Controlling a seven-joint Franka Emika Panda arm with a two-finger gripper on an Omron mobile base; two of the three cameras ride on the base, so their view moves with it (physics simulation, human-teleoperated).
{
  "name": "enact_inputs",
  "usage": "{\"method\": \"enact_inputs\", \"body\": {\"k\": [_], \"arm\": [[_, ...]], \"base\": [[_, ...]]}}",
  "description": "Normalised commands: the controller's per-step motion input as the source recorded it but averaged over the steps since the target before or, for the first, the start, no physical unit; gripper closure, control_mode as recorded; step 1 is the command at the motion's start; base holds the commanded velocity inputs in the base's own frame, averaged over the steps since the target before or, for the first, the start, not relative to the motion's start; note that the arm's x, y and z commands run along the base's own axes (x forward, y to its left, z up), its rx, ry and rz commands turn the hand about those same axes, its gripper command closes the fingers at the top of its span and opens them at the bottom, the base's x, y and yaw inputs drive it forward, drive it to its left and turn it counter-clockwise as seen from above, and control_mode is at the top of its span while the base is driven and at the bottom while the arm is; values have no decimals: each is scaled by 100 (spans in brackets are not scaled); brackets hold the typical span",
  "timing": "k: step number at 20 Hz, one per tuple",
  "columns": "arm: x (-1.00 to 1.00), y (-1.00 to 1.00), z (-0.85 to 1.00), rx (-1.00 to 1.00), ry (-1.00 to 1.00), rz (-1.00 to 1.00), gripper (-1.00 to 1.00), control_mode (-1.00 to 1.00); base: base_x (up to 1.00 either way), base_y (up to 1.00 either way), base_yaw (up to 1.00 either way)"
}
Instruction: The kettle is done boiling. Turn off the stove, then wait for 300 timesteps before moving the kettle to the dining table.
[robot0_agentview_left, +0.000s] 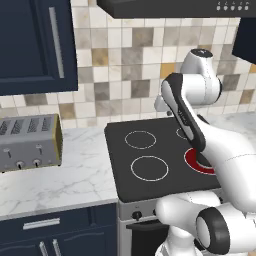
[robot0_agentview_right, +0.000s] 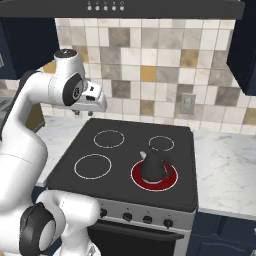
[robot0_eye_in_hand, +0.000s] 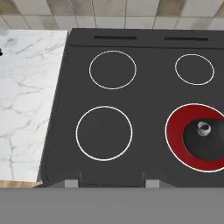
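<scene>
Kettle (robot0_agentview_right: 153, 166) sits on the stove's (robot0_agentview_right: 120, 155) glowing front-right burner, below and right of my gripper (robot0_agentview_right: 80, 113), whose spread I cannot tell.

Arm (robot0_agentview_right: 25, 145): glossy white, rounded segments
Joints: dark grey-black rings and caps
Link face (robot0_agentview_left: 182, 112): black panel strip

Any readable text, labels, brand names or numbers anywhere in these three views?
None readable.
Range hood: a row of small pale buttons, no legible marks.
Stove knobs: no markings visible.
Toaster: no lettering to make out.
Kettle: plain.
</scene>
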Motion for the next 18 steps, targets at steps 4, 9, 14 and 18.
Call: {"method": "enact_inputs", "body": {"k": [4, 9, 14, 18], "arm": [[0, 10, 0, 0, 0, 0, -100, 100], [0, 0, 0, 0, 0, 0, -100, 100], [0, 0, 0, 0, 0, 0, -100, 100], [0, 0, 0, 0, 0, 0, -100, 100]], "base": [[2, 10, 0], [7, 42, 0], [5, 35, 0], [4, 33, 0]]}}
